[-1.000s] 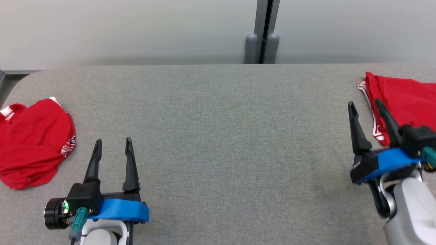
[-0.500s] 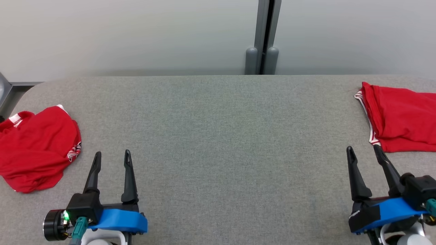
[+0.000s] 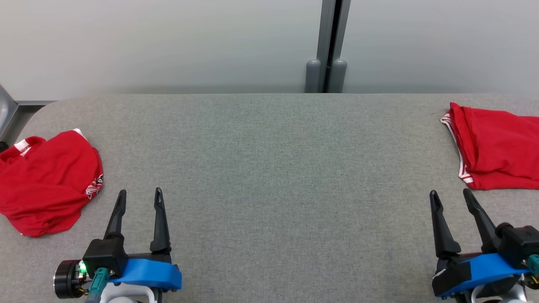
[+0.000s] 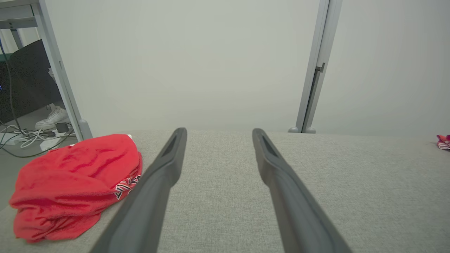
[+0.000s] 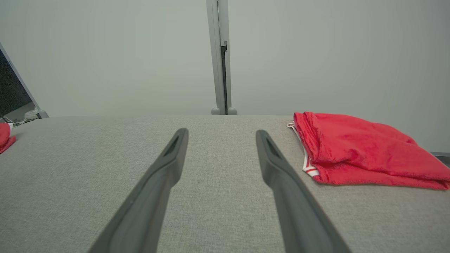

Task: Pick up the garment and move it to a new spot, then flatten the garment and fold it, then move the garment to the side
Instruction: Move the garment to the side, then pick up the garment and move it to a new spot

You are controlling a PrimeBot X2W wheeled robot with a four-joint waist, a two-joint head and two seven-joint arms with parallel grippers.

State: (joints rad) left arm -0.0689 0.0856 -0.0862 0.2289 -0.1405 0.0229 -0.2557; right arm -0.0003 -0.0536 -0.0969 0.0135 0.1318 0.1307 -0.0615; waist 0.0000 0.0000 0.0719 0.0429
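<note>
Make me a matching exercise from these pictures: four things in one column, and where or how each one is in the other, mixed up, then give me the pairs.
Column one
1. crumpled red garment
2. folded red garment
3. left claw
4. grey post

Column two
A. behind the far edge of the table, against the wall
B. at the table's far right, lying flat, white-striped edge showing
C. open and empty, above bare table
D. at the table's far left, in a heap

Pairs: 1-D, 2-B, 3-C, 4-A
</note>
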